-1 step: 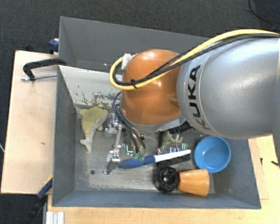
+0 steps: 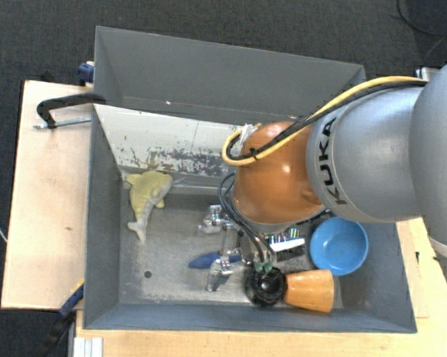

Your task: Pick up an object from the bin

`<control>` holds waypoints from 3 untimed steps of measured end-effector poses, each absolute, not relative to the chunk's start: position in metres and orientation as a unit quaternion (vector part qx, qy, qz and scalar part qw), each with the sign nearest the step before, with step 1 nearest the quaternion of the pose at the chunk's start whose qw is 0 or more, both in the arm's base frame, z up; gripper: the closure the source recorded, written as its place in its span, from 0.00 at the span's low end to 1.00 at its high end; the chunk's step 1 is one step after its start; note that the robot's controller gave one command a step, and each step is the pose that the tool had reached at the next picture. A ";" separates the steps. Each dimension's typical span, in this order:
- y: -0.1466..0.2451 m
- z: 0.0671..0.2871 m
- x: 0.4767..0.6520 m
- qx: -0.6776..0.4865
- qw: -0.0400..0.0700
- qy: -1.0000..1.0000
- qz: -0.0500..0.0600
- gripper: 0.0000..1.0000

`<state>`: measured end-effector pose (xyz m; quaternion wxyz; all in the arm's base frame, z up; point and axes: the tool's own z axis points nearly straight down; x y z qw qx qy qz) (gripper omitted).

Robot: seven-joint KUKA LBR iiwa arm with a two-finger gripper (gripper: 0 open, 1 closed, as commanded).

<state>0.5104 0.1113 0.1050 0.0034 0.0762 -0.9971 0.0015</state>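
Gripper [image 2: 217,247]: we see its 2 metal fingers spread apart and unclenched, low over the middle of the floor of the grey metal bin [image 2: 106,226].
Nearest thing: we note a small flat blue piece [image 2: 203,263] on the floor, just beside the lower finger; contact unclear.
Right corner: round blue plastic bowl [image 2: 340,246], orange plastic cup [image 2: 311,290] on its side, black round object [image 2: 267,288].
Left: pale yellow fish-shaped toy [image 2: 146,194], well apart.
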 end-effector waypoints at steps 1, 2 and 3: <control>0.101 0.071 0.510 0.054 -0.002 -0.999 -0.002 0.00; 0.101 0.074 0.512 0.055 -0.006 -0.998 -0.002 1.00; 0.103 0.166 0.502 0.060 -0.008 -0.998 -0.001 1.00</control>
